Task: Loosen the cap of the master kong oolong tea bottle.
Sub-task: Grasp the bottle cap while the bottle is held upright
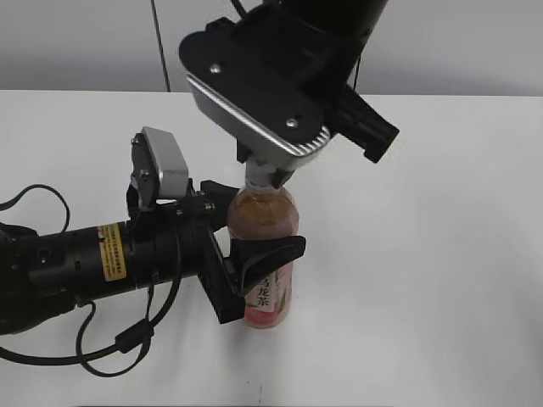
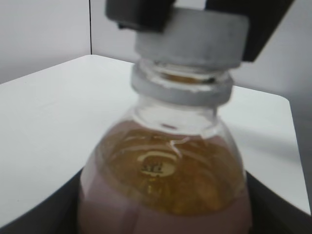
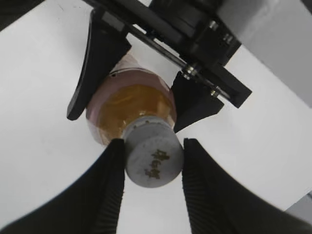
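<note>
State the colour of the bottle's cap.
The cap is white, shown best in the right wrist view.

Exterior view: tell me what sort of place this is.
Probably a lab or test bench: a bare white table, a plain grey panelled wall, and only the tea bottle held between two robot arms.

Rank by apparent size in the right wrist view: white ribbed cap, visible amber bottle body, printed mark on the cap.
1. Clear plastic bottle of amber tea, though farther away.
2. White ribbed screw cap.
3. Brown printed mark on the cap top.
</note>
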`<action>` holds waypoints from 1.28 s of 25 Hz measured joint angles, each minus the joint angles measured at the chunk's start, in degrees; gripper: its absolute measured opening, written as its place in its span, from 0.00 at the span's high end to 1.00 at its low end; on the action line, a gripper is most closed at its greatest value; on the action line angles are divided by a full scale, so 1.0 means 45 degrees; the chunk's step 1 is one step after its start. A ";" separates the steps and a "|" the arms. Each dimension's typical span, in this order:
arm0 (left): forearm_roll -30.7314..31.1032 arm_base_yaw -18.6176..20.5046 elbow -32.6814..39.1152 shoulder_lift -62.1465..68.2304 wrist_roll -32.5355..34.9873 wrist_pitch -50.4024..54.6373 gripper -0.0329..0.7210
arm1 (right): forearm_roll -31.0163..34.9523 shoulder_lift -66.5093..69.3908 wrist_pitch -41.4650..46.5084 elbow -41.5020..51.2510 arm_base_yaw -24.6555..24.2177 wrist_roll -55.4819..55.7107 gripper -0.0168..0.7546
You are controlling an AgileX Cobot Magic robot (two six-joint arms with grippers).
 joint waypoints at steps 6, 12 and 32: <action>-0.0012 0.0000 0.0000 0.0000 0.0000 0.0036 0.35 | 0.0000 0.0000 -0.0037 0.0000 0.0000 -0.2868 0.62; -0.0036 0.0000 0.0000 0.0000 -0.0022 0.0061 0.35 | 0.0022 0.0000 -0.0078 0.0000 0.0000 -0.4851 0.62; -0.0048 0.0000 0.0000 0.0000 -0.0048 0.0049 0.35 | 0.0048 0.0000 -0.0115 -0.0030 0.0000 -0.7811 0.62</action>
